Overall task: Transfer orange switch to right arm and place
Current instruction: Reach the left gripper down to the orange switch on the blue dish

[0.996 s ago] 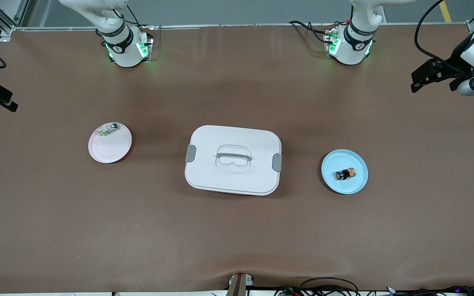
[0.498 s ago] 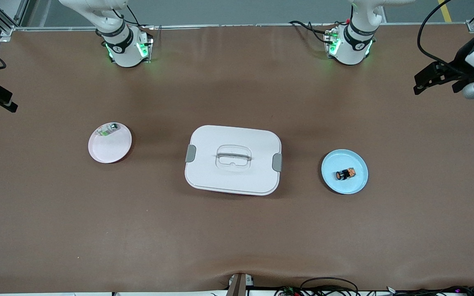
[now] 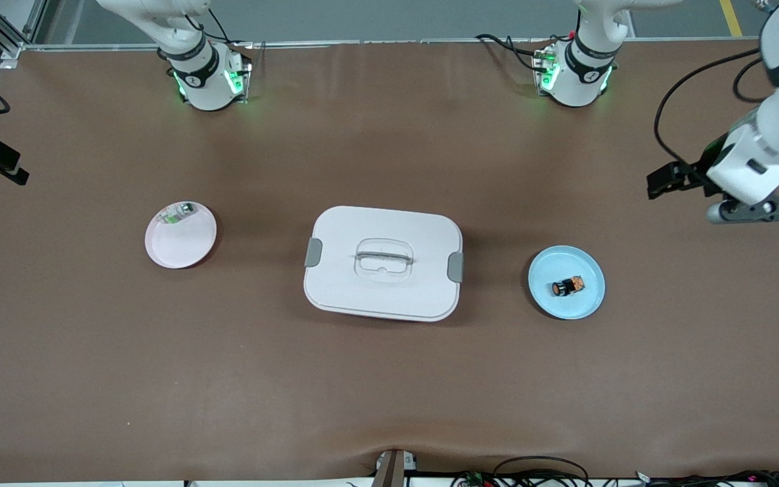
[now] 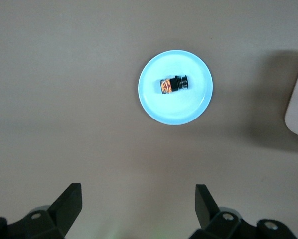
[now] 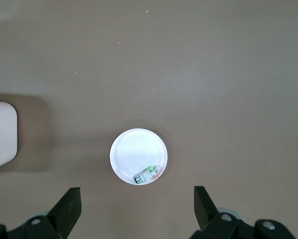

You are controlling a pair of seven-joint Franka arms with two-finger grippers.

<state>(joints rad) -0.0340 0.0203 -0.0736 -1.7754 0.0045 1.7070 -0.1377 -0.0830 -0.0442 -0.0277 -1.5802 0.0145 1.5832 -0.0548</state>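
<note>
While the orange switch point(image 4: 173, 85) lies on the blue plate point(image 4: 154, 102), left fingers point(image 4: 68, 205) hover spread, apparently well apart.

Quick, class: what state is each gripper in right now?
Left gripper: open, empty, high above the table.
Right gripper: open, empty, waiting.

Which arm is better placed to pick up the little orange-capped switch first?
Left. The left gripper is open over bare table at the end where the orange-capped black switch lies on the light blue plate. The right gripper waits over the other end.
</note>
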